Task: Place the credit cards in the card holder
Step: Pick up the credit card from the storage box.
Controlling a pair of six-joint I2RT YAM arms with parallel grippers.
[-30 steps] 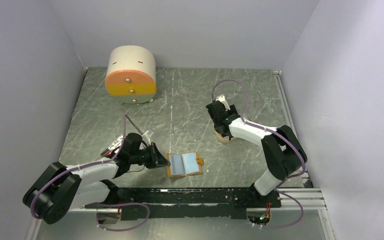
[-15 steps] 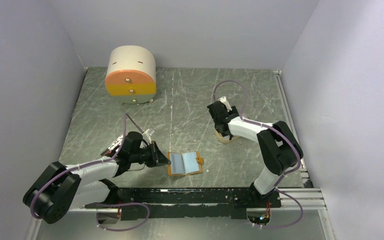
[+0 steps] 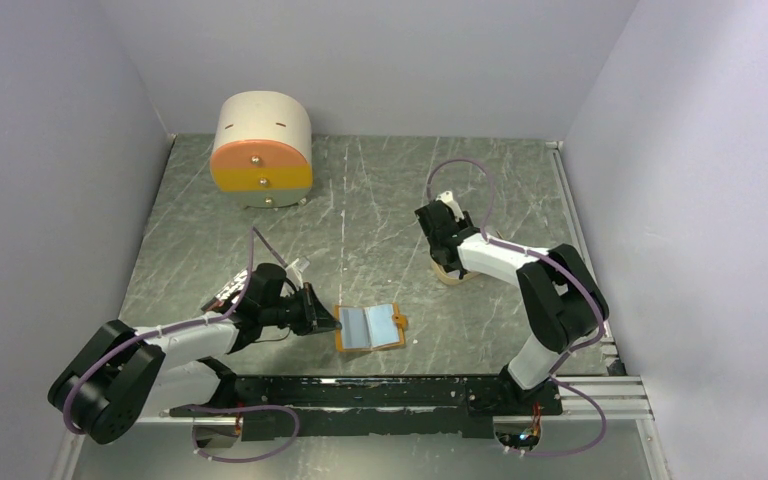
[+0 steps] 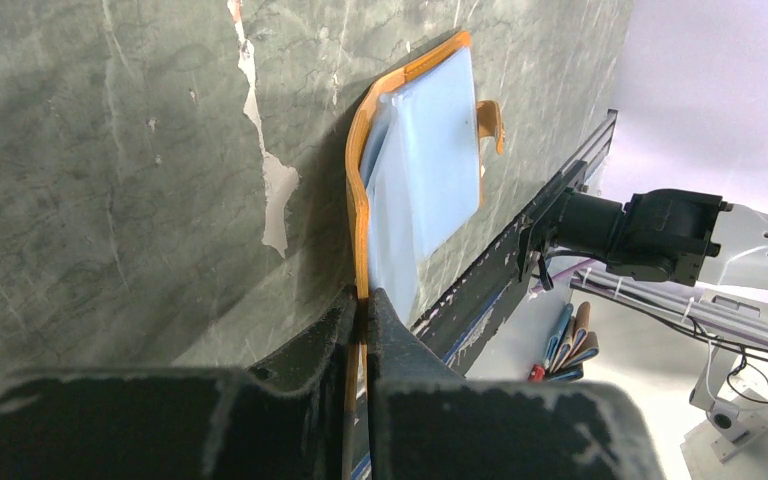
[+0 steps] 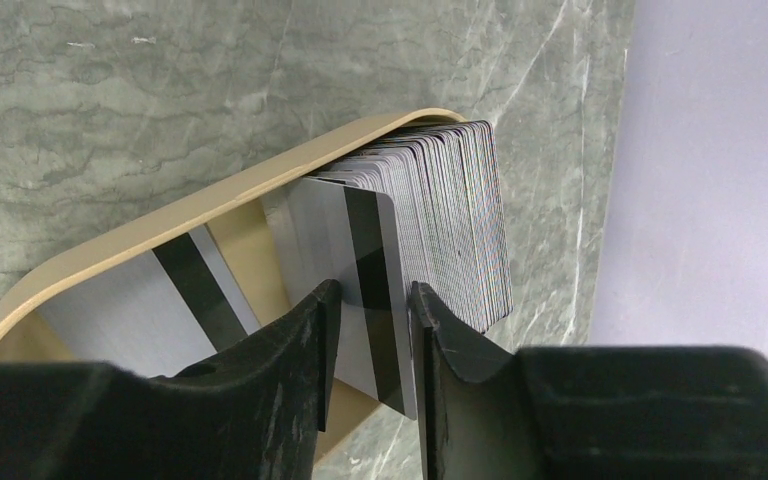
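The credit cards (image 5: 450,220) sit packed in the tan tray (image 5: 210,205) mid-frame, right gripper (image 5: 370,300) astride the front one, grip unclear, so neighbours may drag out; left gripper (image 4: 363,297) clamps the card holder (image 3: 368,327), lower centre.

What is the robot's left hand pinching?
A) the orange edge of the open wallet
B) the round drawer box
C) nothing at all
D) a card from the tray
A: in the left wrist view the left gripper is shut on the orange rim of the open card holder.
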